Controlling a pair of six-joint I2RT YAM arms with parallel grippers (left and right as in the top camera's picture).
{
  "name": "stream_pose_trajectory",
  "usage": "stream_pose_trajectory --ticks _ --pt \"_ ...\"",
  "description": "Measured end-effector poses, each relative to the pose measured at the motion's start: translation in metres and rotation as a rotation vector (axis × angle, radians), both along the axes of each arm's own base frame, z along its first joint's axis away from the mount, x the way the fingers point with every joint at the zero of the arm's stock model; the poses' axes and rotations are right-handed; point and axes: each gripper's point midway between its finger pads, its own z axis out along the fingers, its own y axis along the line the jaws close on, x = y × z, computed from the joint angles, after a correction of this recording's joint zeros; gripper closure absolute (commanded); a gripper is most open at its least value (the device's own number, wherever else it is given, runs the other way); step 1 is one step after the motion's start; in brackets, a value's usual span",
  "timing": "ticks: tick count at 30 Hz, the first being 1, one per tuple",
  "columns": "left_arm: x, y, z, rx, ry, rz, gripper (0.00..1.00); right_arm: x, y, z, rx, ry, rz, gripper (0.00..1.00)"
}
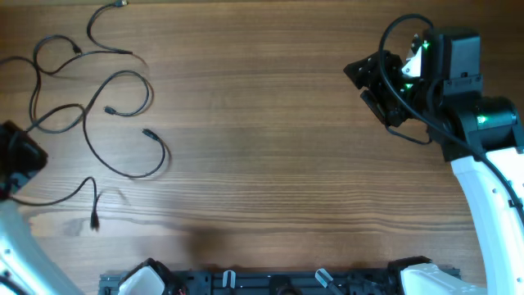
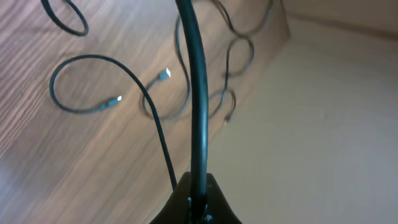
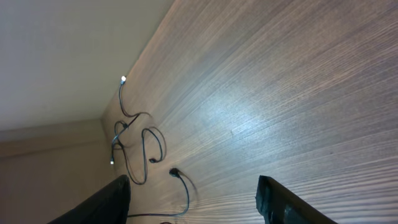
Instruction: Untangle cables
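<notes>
Several thin black cables (image 1: 123,123) lie in loose, overlapping loops on the left part of the wooden table (image 1: 270,164). My left gripper (image 1: 18,154) is at the table's far left edge. In the left wrist view its jaws (image 2: 199,196) look shut on a black cable (image 2: 198,112) that runs up from them. A thinner cable (image 2: 84,59) curves away to a metallic plug (image 2: 118,99). My right gripper (image 1: 375,82) hangs open and empty above the far right of the table. Its two fingers (image 3: 199,205) frame bare wood, with the cables (image 3: 140,146) far off.
The table's left edge drops to a beige floor (image 2: 323,124). One loose plug end (image 1: 94,221) lies near the front left. A rail with clamps (image 1: 270,283) runs along the table's front edge, between the arm bases.
</notes>
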Motion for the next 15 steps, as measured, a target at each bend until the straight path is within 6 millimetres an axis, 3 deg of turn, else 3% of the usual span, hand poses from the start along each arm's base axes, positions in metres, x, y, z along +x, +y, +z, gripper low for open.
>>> stream_pose_trajectory --ticks 3,9,15 --pt "0.001 0.028 -0.023 -0.056 0.065 0.085 0.96 0.0 0.0 0.0 0.0 0.0 0.0 0.34" --pt "-0.031 0.093 -0.087 -0.229 0.255 0.32 0.96 0.001 -0.002 0.0 -0.008 -0.001 -0.008 0.34" --pt "-0.051 0.157 -0.128 -0.185 0.376 0.475 0.96 0.001 -0.003 -0.001 -0.012 -0.002 -0.013 0.35"
